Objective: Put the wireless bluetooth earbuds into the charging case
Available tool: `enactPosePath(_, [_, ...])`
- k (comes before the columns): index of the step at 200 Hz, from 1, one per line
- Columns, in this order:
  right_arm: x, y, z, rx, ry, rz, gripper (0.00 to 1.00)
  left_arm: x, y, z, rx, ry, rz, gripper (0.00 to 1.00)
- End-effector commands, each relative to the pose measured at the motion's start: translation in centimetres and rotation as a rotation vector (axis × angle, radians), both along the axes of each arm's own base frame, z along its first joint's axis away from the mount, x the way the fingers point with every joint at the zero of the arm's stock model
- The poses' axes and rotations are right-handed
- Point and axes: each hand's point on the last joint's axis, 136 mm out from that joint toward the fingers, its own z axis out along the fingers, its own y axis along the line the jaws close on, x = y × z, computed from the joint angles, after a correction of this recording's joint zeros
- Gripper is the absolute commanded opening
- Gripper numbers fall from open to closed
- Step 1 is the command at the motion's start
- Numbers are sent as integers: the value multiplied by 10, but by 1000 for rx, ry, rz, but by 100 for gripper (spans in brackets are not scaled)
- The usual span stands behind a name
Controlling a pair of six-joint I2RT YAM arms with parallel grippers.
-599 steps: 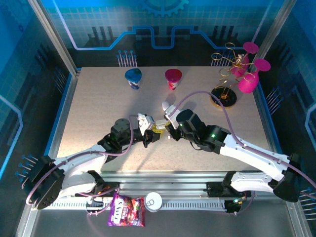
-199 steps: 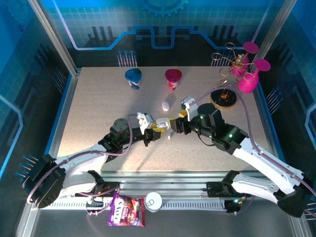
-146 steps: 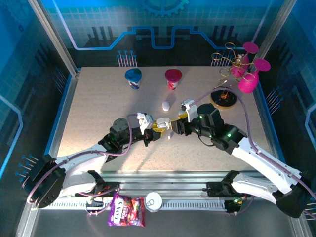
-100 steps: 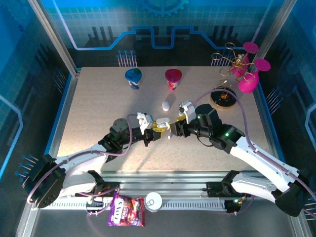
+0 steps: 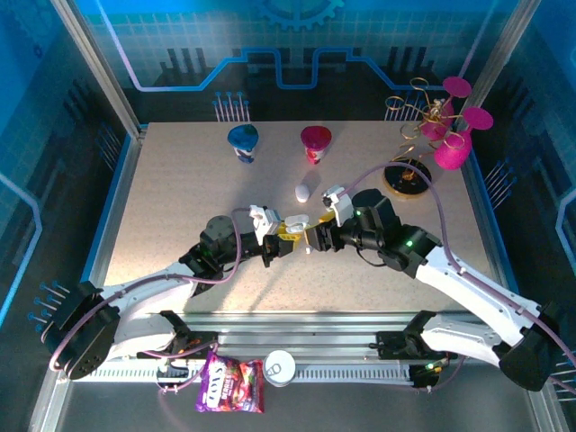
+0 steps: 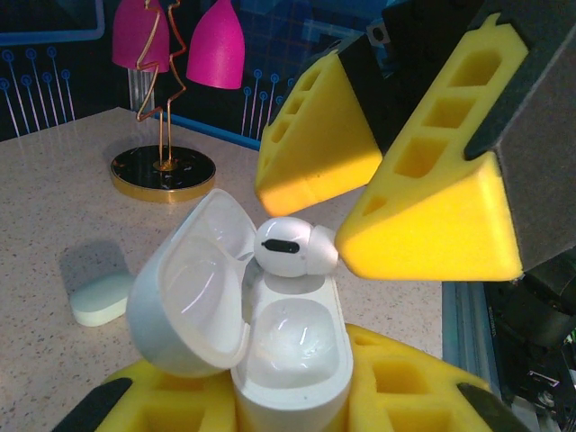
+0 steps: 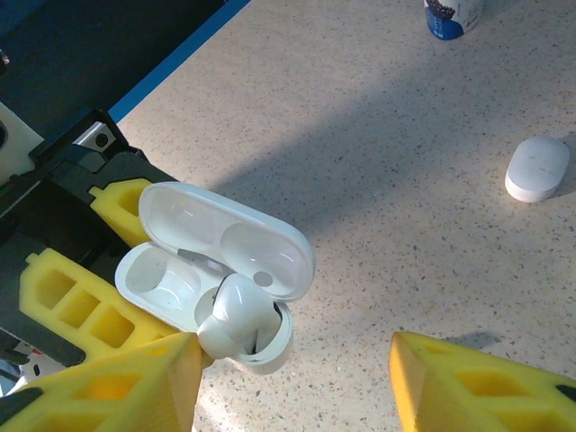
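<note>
Seating it squarely is what matters: my left pincer (image 5: 290, 234) clenches the open charging case (image 7: 175, 270), and the earbud (image 7: 236, 310) rests half in one socket of that case, against the tip of my released right pincer (image 7: 295, 349). I'd press straight down, lightly.

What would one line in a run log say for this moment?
phase: inserting earbud | left gripper: shut on open charging case | right gripper: open, one finger against earbud | earbud: at well mouth, not seated

White earbud (image 6: 290, 247), glossy white case (image 6: 288, 360); speckled beige table (image 7: 405, 180); magenta cups (image 6: 216, 45), gold stand (image 6: 162, 173).
</note>
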Motion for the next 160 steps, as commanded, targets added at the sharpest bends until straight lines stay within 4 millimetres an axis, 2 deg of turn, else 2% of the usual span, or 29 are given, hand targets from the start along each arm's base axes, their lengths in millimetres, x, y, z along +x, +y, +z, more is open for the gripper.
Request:
enactPosePath(1, [-2, 2, 12, 28, -44, 16, 58, -3, -2, 14, -33, -31, -23, 0])
enactPosePath(29, [0, -14, 22, 47, -69, -33, 59, -4, -1, 12, -30, -32, -18, 0])
enactPosePath(31, [-1, -16, 14, 36, -56, -39, 59, -4, -2, 12, -30, -32, -18, 0])
enactPosePath(34, [0, -18, 11, 35, -50, -47, 59, -3, -2, 12, -30, -32, -18, 0])
enactPosePath(58, [4, -26, 5, 26, -31, -75, 59, -4, -3, 14, -33, -38, -28, 0])
enactPosePath(160, [2, 4, -5, 26, 6, 25, 59, -3, -6, 13, -30, -34, -39, 0])
